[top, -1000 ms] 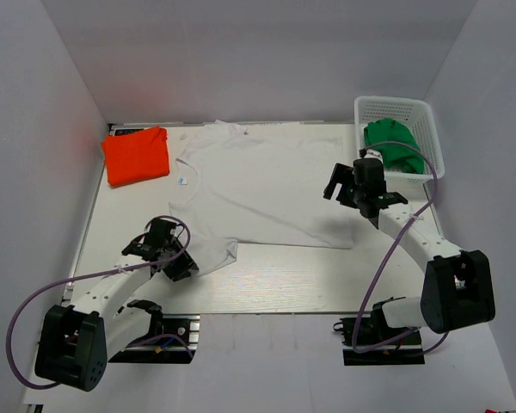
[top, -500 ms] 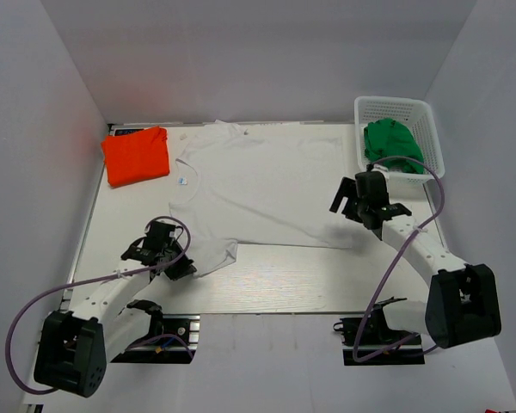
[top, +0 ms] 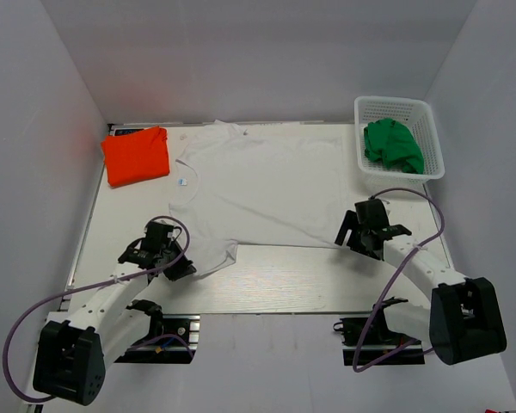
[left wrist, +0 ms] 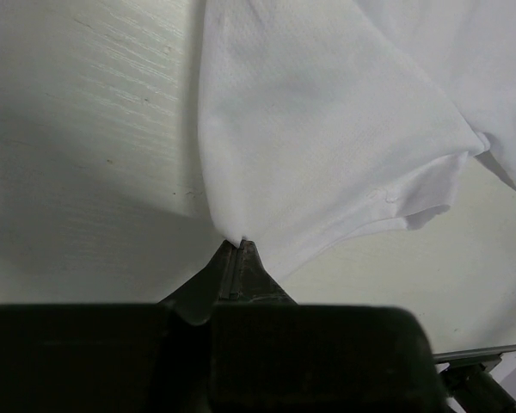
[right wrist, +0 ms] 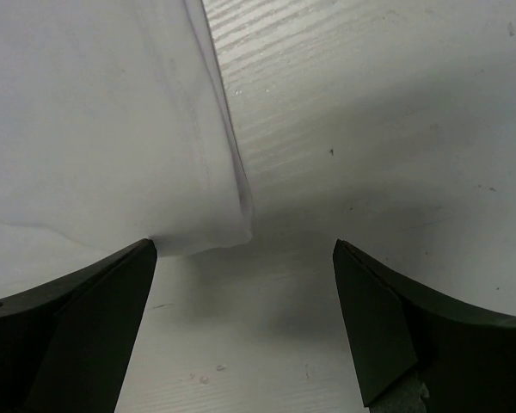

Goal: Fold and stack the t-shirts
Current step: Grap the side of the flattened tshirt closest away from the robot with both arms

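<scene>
From my seat, L to R on the table [top: 275, 280]. Orange t-shirt [top: 136, 156] sits folded at the far-left corner, abt 10 o'clock from table centre, well apart from both arms.

Left claw [top: 177, 259] is at abt 7 o'clock, clenched on the white t-shirt [top: 258, 185]. Wrist cam shows the tips [left wrist: 236, 254] pinched tight w/ the edge of the near sleeve [left wrist: 327, 163] caught right at them; the sleeve fans out from the claw toward 12–2 o'clock, rest of it lying on the table. Grip is on the sleeve's outer corner, nr the hem.

White t-shirt is spread flat across the middle, collar toward the left side, bottom hem toward the right. A few soft creases, otherwise laid out.

Right claw [top: 358, 232] is at abt 4 o'clock, released, jaws wide. Right wrist cam: the shirt's near-right hem corner [right wrist: 228, 219] lies between the two fingers [right wrist: 86, 335], closer to the left one, at abt 11 o'clock from the claw's midpoint. Can't tell if the fingers touch cloth; nothing is pinched.

Green t-shirt [top: 393, 144] is bunched, unfolded, inside the white basket [top: 396, 105] at far right, abt 2 o'clock, well apart from the right claw.
</scene>
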Action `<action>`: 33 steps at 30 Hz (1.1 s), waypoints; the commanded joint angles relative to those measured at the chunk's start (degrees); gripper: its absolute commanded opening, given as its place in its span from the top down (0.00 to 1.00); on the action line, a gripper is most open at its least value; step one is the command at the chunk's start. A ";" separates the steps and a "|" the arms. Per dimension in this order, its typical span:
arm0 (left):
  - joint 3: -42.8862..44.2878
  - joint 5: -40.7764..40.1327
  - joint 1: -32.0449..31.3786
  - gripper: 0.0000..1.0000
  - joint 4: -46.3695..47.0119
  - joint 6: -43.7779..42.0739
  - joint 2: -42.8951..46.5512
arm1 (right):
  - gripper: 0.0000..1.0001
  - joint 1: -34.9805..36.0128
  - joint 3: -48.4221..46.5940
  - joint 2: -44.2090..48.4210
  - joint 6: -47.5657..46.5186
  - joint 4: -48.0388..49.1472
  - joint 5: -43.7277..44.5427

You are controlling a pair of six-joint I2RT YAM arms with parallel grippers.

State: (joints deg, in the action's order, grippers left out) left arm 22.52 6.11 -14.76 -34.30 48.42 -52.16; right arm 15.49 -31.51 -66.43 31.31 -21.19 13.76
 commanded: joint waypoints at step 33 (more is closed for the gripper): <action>23.78 -2.04 1.14 1.00 11.01 -4.48 -12.25 | 1.00 -0.37 -18.49 -10.37 -4.50 0.45 -8.84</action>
State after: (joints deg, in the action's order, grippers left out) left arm 41.63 10.96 -14.24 -27.14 44.18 -62.67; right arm 15.42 -45.43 -74.32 28.16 -19.70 5.19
